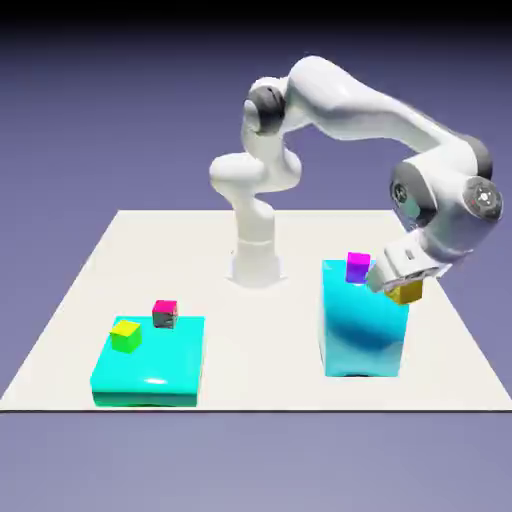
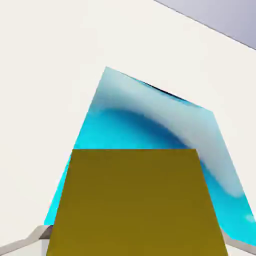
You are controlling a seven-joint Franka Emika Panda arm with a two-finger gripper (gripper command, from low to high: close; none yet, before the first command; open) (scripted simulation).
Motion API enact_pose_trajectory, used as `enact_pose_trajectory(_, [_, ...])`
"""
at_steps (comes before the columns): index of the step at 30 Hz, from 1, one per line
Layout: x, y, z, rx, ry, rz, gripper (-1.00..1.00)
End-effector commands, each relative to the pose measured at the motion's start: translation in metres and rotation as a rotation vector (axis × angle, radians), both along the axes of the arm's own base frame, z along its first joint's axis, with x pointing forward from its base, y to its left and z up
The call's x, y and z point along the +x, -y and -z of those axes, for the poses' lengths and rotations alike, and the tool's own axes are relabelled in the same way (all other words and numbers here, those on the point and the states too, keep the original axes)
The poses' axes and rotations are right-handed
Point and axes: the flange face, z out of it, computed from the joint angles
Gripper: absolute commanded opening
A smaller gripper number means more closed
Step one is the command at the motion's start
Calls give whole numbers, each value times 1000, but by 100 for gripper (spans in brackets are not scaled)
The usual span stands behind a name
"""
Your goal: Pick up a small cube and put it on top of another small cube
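Golden-yellow cube (image 1: 405,291) clamped between the gripper's (image 2: 137,245) 2 fingertips (image 2: 45,232), near the tall cyan block (image 1: 362,330).

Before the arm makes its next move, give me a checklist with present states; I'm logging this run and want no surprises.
1. Golden-yellow cube between the gripper's finger tips: ok, it fills the space between them in the hand view.
2. Magenta-purple cube upright, its top bare: ok.
3. Held cube over the magenta-purple one: not ok, it is off to the exterior view's right.
4. Held cube clear of the tall cyan block: cannot tell, the views don't settle the gap.
5. Yellow-and-lime cube and pink-red cube away from the arm's work: ok, both at the exterior view's left.
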Motion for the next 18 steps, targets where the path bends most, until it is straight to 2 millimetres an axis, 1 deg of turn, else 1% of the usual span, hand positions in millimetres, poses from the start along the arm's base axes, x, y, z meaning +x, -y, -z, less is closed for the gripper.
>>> enact_pose_trajectory(1, [-9, 2, -10, -6, 1, -29, -100])
enact_pose_trajectory(4, [-39, 10, -36, -27, 2, -109, -100])
enact_pose_trajectory(7, [-71, 19, -58, -57, 1, -186, -100])
enact_pose_trajectory(8, [-78, 17, -52, -78, -8, -204, -100])
enact_pose_trajectory(9, [-80, 15, -46, -89, -14, -209, -100])
enact_pose_trajectory(10, [-80, 15, -46, -89, -14, -209, -100])
enact_pose_trajectory(16, [-103, 34, 12, -89, -14, -209, -100])
enact_pose_trajectory(17, [-104, 34, 13, -89, -14, -209, -100])
enact_pose_trajectory(18, [-104, 34, 13, -89, -14, -209, 100])
